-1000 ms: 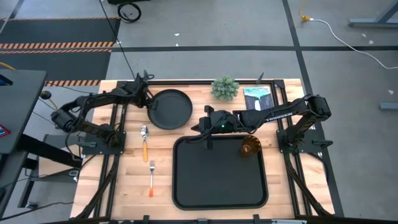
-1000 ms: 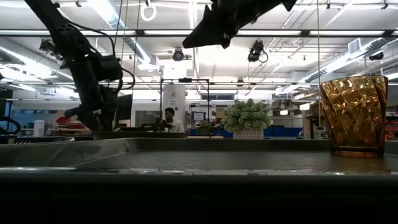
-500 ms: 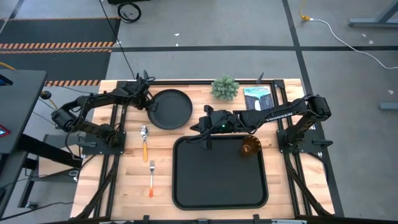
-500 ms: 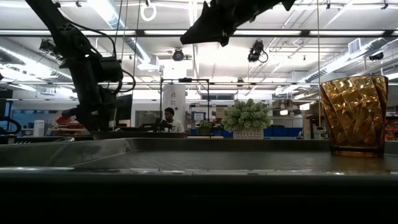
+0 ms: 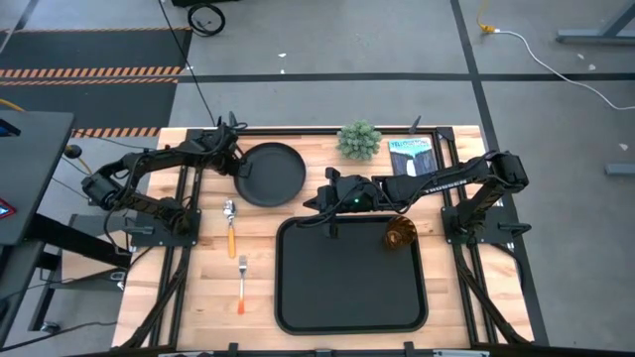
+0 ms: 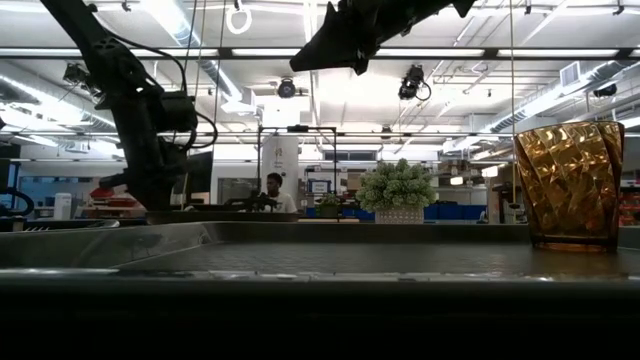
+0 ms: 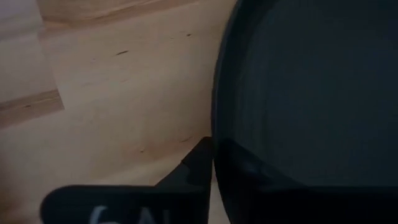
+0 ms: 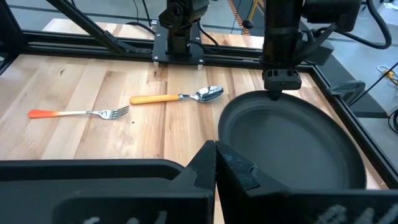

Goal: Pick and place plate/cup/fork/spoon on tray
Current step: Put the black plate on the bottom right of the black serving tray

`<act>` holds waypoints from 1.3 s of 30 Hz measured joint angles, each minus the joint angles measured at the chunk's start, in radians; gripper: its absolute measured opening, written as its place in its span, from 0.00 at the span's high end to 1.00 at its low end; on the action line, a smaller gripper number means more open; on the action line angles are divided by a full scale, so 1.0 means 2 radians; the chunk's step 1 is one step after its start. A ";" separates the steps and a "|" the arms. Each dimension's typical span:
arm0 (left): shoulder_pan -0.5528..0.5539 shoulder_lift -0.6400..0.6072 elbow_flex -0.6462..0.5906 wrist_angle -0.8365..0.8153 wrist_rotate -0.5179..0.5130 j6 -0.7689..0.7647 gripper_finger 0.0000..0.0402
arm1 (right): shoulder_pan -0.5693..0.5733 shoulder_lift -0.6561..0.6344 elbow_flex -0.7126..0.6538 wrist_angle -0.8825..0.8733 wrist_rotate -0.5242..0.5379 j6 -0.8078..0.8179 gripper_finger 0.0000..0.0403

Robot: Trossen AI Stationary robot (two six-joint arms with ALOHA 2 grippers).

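Left gripper (image 5: pixel 234 156) clamped on plate (image 5: pixel 274 175) rim (right gripper (image 5: pixel 316 202) closed, above tray (image 5: pixel 349 297))

Cup (image 5: pixel 399 234) on tray (image 5: pixel 347 297); plate (image 5: pixel 271 175) behind.

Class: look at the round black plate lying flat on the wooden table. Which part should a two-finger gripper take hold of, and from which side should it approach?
Grip the plate by its raised rim, one finger inside and one outside; flat on the table, it offers nothing else to pinch. Come from its left edge, where the left gripper is already at the rim.
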 joint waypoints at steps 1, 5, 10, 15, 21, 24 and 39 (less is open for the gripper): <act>0.000 0.000 0.000 0.001 0.001 -0.001 0.93 | 0.000 0.000 0.000 0.000 0.000 0.000 0.97; 0.000 -0.001 0.000 0.003 0.003 -0.002 0.96 | 0.000 0.000 0.000 0.000 -0.002 0.000 0.97; 0.000 -0.001 0.000 0.012 0.002 -0.002 0.96 | 0.000 0.000 0.000 0.000 -0.002 0.002 0.97; 0.000 -0.001 0.000 0.019 0.001 -0.008 0.96 | 0.000 0.000 0.000 -0.001 -0.002 0.005 0.97; 0.000 -0.001 0.003 0.017 0.030 0.000 0.97 | 0.000 0.000 0.000 -0.001 -0.002 0.005 0.97; 0.000 -0.002 0.016 0.008 0.037 0.007 0.97 | 0.000 0.000 0.000 -0.003 -0.002 0.007 0.97; -0.057 -0.003 0.109 -0.080 0.037 0.021 0.97 | 0.007 -0.019 0.000 -0.051 0.024 0.019 0.97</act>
